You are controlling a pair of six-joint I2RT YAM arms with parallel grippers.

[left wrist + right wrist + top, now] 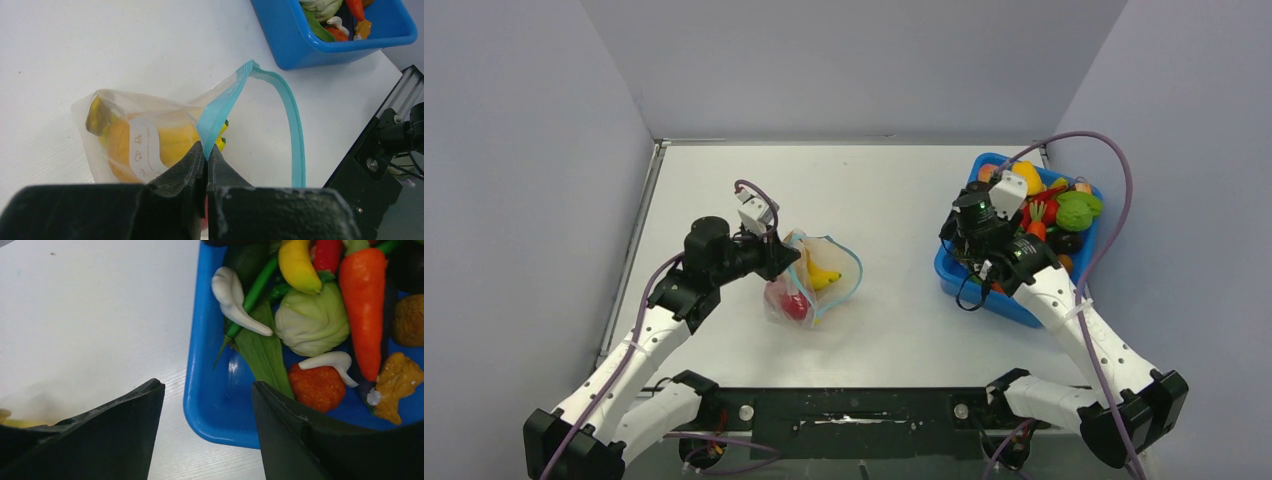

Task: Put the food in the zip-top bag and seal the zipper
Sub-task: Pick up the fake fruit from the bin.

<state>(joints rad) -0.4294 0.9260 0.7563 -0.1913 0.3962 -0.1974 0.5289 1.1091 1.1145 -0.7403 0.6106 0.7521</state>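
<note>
The clear zip-top bag lies mid-table with its mouth held up and gaping. Inside it are a yellow banana and a red round fruit; the left wrist view shows a large yellow piece through the plastic. My left gripper is shut on the light blue zipper at the far end of the mouth. My right gripper hangs open with nothing in it over the near left corner of the blue bin. More food lies there: a carrot, a pale green cabbage, a red fruit.
The blue bin stands at the right side of the table, close to the right wall, heaped with toy vegetables. White tabletop lies between bag and bin. The arms' black base rail runs along the near edge.
</note>
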